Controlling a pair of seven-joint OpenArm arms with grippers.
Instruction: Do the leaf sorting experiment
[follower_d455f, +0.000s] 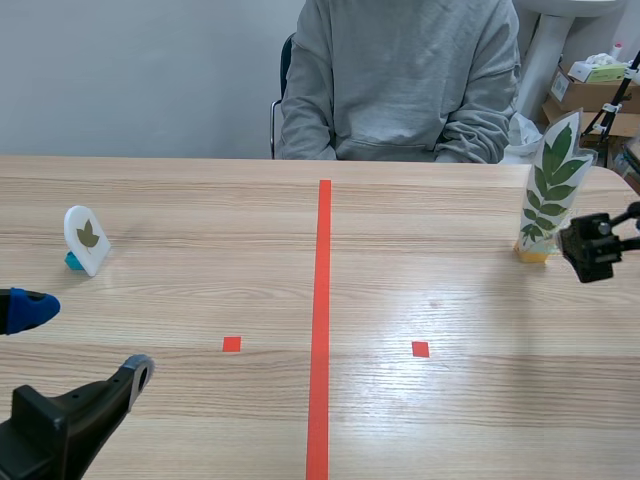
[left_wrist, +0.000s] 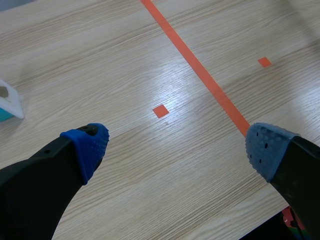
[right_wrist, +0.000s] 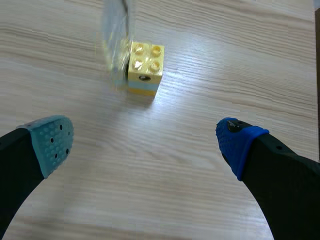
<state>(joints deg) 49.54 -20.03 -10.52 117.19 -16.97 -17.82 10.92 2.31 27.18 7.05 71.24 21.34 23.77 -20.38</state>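
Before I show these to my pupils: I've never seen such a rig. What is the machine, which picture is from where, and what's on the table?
It is a robot with two arms, each ending in a two-fingered gripper. One picture looks from between the arms across the table; a person sits opposite. The other two come from wrist cameras, looking past the left gripper and the right gripper. Both are open and hold nothing. On the table stand a small leaf card on a teal block, and a tall leaf card on a yellow block, ahead of the right gripper.
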